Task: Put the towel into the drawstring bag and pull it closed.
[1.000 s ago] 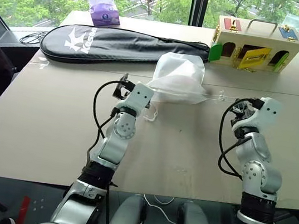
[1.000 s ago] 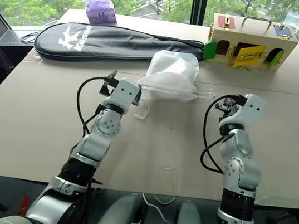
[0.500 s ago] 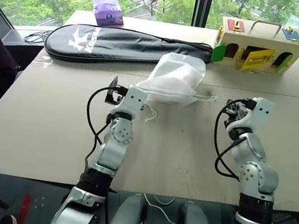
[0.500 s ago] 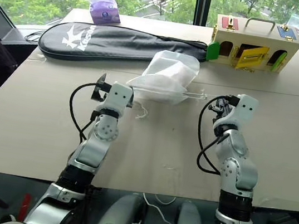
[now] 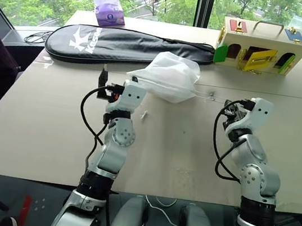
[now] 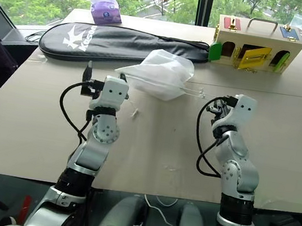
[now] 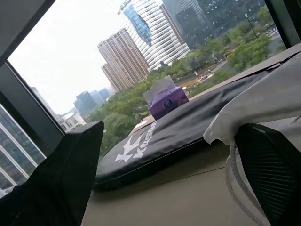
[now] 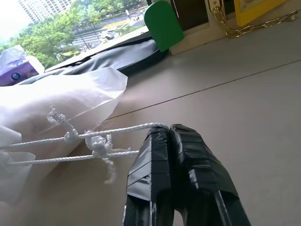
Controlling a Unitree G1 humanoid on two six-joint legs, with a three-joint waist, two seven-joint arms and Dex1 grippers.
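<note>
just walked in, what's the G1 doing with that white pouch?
It is drawing the drawstring bag closed. The right claw is shut on the bag's cords, which run taut to the bag's mouth. The left claw is open at the bag's other side. The bag looks full, so the towel is probably inside.

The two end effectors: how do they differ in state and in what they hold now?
The left end effector is open, its fingers wide apart with the drawstring bag at one side, while the right end effector is shut on the bag's cord. The left tilts upward; the right points about level. Both have black fingers.
</note>
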